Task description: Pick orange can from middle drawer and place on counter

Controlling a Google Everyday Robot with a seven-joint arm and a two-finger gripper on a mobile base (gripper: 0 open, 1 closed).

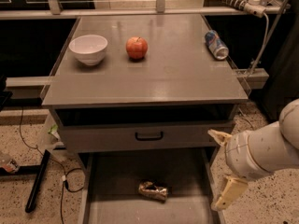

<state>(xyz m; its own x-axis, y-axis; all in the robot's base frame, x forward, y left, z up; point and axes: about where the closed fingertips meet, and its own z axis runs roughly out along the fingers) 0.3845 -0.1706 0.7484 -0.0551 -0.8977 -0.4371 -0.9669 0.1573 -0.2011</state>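
Note:
The orange can [153,190], dented and golden-brown, lies on its side on the floor of the open middle drawer [114,183], near the middle. The counter [154,78] is the grey top of the cabinet above it. My gripper [214,170] hangs at the drawer's right side, right of the can and apart from it. Its two cream fingers [230,192] are spread open with nothing between them. The white arm comes in from the right edge.
On the counter stand a white bowl [88,49] at the back left and a red apple [137,47] beside it. A blue-and-white can [217,44] lies at the back right. A closed drawer front with a black handle [149,136] sits above the open drawer. Cables lie on the floor at left.

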